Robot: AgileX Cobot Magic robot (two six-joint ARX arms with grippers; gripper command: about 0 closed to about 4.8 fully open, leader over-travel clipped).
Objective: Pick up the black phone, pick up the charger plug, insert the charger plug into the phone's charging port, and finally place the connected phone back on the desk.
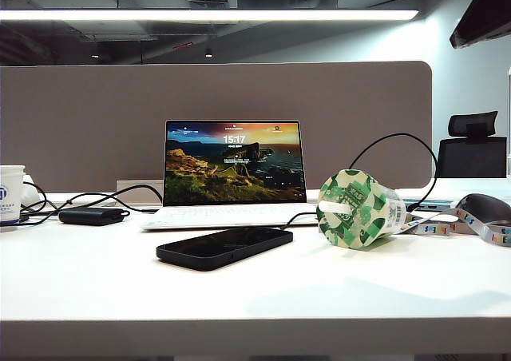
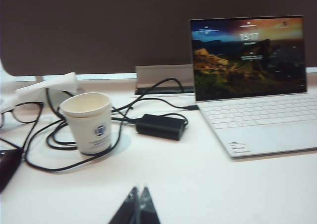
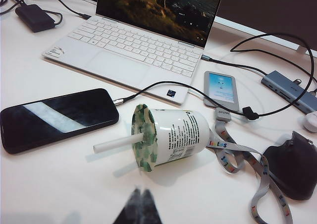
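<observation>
The left gripper [image 2: 138, 204] is seen with its two dark fingertips pressed together at six o'clock of its wrist view, nothing held, while the right gripper [image 3: 140, 206] is likewise closed tight and empty at six o'clock of its own.

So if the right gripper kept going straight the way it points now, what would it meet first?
Probably the open laptop, beyond the tipped yoghurt cup with its straw, lying on the desk just ahead of the right gripper, whose fingers are shut. Depth is hard to judge.
</observation>
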